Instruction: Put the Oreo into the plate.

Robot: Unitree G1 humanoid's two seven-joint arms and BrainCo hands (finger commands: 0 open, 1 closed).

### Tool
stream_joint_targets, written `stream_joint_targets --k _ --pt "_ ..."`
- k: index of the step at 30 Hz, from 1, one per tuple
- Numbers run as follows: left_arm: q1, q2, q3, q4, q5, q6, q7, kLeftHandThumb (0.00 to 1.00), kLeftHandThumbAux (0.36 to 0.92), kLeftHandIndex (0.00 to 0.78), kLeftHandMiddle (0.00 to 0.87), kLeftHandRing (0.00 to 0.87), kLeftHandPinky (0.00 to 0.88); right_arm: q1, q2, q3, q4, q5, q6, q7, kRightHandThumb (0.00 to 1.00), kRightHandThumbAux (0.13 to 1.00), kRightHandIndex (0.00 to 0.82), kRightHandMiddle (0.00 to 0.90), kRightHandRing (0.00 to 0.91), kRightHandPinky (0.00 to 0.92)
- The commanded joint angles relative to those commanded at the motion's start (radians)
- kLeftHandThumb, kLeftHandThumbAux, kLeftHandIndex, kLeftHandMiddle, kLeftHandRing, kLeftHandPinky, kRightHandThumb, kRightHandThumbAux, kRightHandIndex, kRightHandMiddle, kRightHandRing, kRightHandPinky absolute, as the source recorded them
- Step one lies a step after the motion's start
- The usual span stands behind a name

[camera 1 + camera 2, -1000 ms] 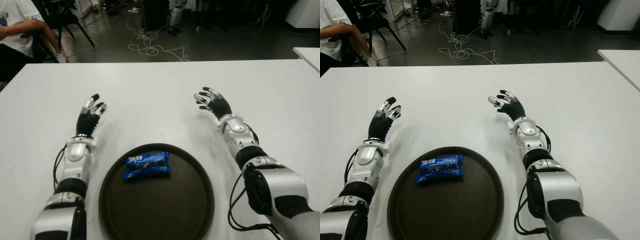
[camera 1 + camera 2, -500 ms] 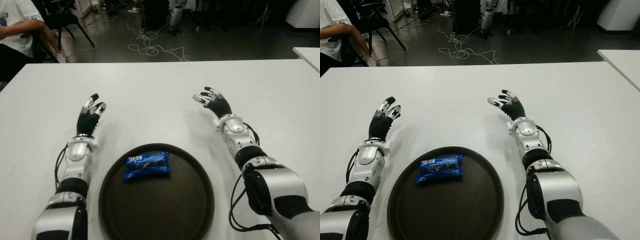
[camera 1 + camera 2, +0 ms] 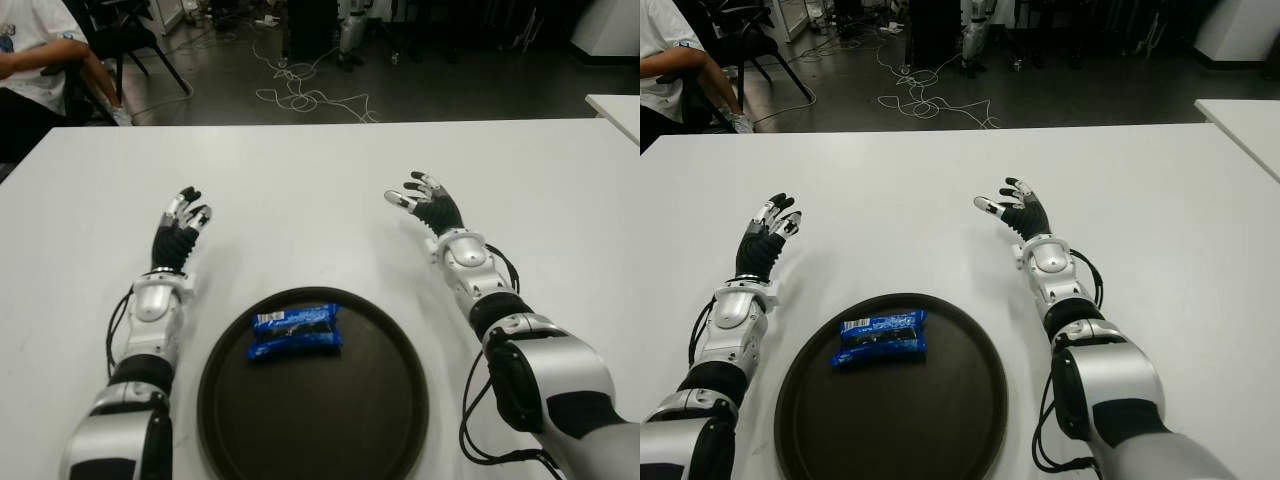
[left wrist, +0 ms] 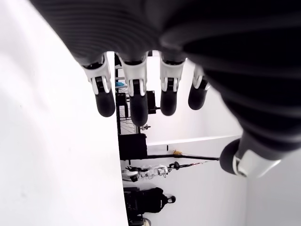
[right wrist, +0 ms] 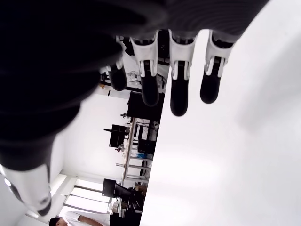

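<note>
A blue Oreo pack [image 3: 295, 331] lies flat inside the dark round plate [image 3: 340, 420], in its far left part, near the table's front edge. My left hand [image 3: 178, 232] shows over the white table to the left of the plate, fingers extended and holding nothing. Beyond the plate's right side is my right hand [image 3: 426, 205], fingers spread and empty. Both wrist views show straight fingers [image 4: 133, 94] and fingertips [image 5: 180, 84] with only bare table under them.
The white table [image 3: 300, 190] stretches far ahead of both hands. A person in a white shirt [image 3: 35, 60] sits past the far left corner. Cables [image 3: 300, 95] lie on the dark floor beyond the table. Another white table's corner [image 3: 618, 108] is at the right.
My right hand has drifted slightly to the left. The left hand, the pack and the plate have stayed where they were.
</note>
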Motion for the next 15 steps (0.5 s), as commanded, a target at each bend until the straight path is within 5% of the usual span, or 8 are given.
stream_joint_targets --k 15 --pt "-0.011 0.006 0.000 0.019 -0.002 0.006 -0.020 0.206 0.598 0.071 0.153 0.154 0.165 -0.003 0.006 -0.004 0.003 0.001 -0.014 -0.049 0.017 0.660 0.153 0.236 0.258 0.285"
